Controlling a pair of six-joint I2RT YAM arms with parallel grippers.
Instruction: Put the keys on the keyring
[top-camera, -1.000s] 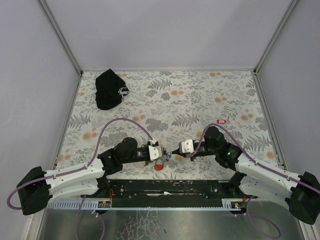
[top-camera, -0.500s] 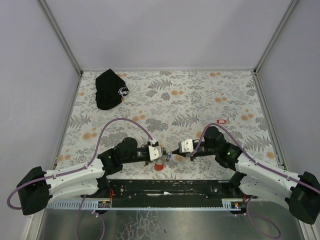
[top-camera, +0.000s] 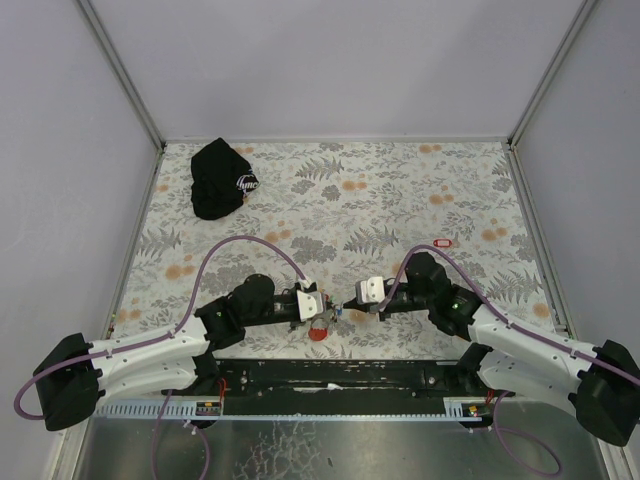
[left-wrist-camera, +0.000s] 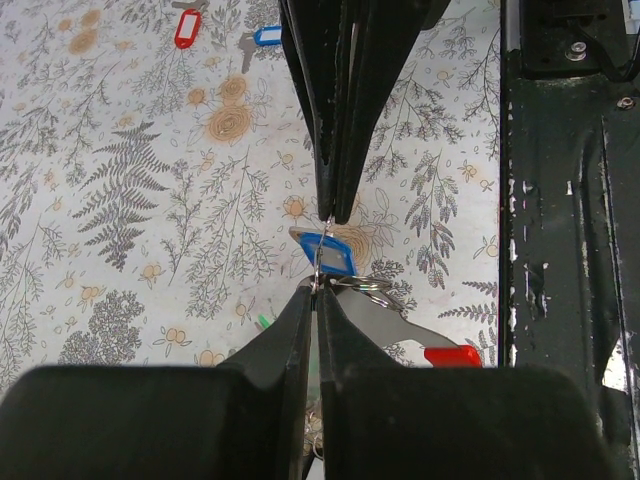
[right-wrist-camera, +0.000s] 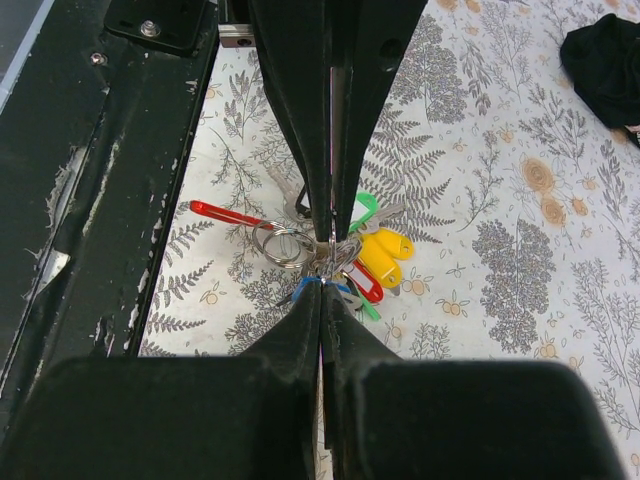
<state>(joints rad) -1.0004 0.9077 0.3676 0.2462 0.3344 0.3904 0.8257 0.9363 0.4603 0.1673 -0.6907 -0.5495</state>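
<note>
Keyring (right-wrist-camera: 280, 243) is held at the spot where 2 grippers meet nose to nose. Of these, the left gripper (left-wrist-camera: 315, 292) is pinched fully closed, its tips on a thin wire loop (left-wrist-camera: 318, 250) seen edge-on. The right gripper (right-wrist-camera: 322, 290) is clamped just as tight on the loop's other end. Whether either also nips a key, I cannot tell. A blue-tagged key (left-wrist-camera: 332, 257) hangs between the tips. Beside them the keys (right-wrist-camera: 383, 250) with yellow, green and red tags hang in a bunch above the floral table (top-camera: 400, 190), and the red plastic piece (left-wrist-camera: 452, 355) lies nearer the arms' bases.
</note>
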